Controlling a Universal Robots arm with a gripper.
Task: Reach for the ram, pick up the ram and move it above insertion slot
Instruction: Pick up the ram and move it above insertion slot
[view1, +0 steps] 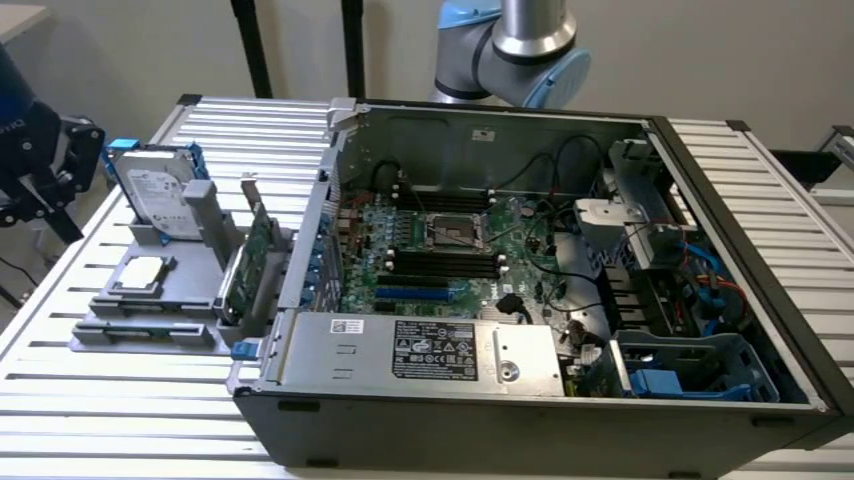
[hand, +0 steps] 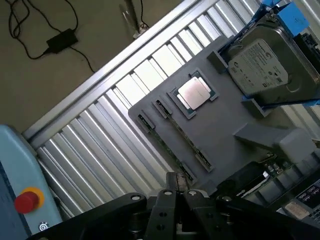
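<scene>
- I am holding my hand (hand: 181, 194) over one edge of the grey tray (hand: 235, 115). It appears to be carrying nothing, and it is closed.
- The ram (hand: 179, 134) is standing on edge in a long groove of the tray, just beside the processor chip (hand: 194, 92). The groove is probably keeping it straight for a grasp from above.
- The hard drive (hand: 262, 65) is standing at the tray's other end, well apart from the ram.

Grey holder (view1: 187, 275): being supported on the slatted table (view1: 120, 410).
Hard drive (view1: 158, 195): being held upright at one end of the holder.
Processor chip (hand: 193, 92): being kept flat in a recess on the holder.
Expansion card (view1: 254, 262): being held on edge along the holder's side.
Computer case (view1: 534, 425): being kept open just beside the holder.
</scene>
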